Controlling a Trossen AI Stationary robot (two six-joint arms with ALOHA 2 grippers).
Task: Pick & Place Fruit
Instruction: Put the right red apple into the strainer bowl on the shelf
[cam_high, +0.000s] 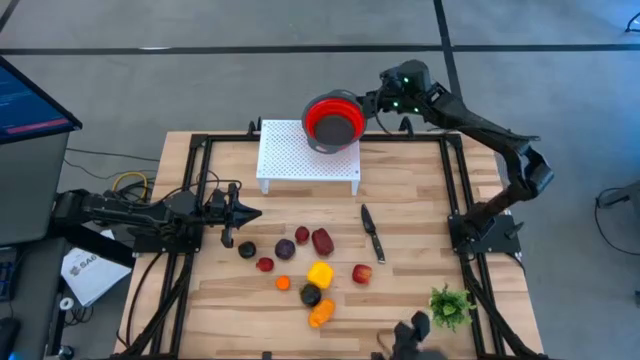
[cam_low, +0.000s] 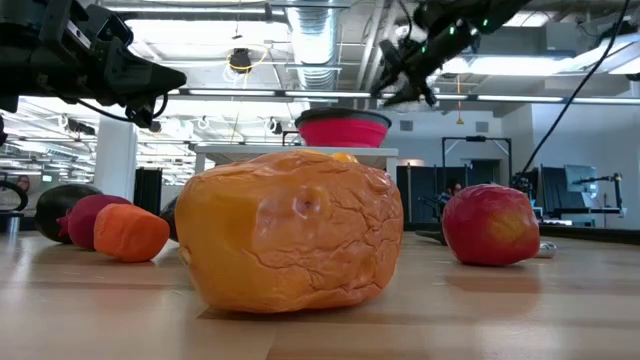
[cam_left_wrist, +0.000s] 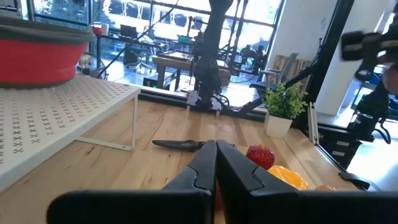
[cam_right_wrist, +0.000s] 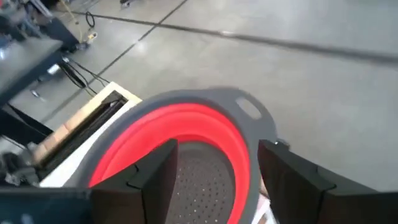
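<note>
Wood-plank table (cam_high: 400, 290); perforated white shelf (cam_high: 290, 155); orange fruit (cam_low: 290, 230) cracked, matt.

We see bowl (cam_high: 334, 120) on perforated rack (cam_high: 300, 158), just left of right gripper (cam_high: 372, 103). Fruit (cam_high: 320, 274) scattered on table (cam_high: 420, 250) ahead of left gripper (cam_high: 252, 213), knife (cam_high: 372, 232) beyond fruit. Plant sprig (cam_high: 450, 305) near right corner, well apart from both grippers.

A grey concrete floor (cam_high: 250, 70) crossed by dark lines surrounds the wooden table (cam_high: 410, 290), while beyond it lies an open workshop with exposed ceiling ducts (cam_low: 315, 40), white pillars (cam_low: 115, 155), desks (cam_left_wrist: 177, 62) and bright windows (cam_left_wrist: 149, 12).
</note>
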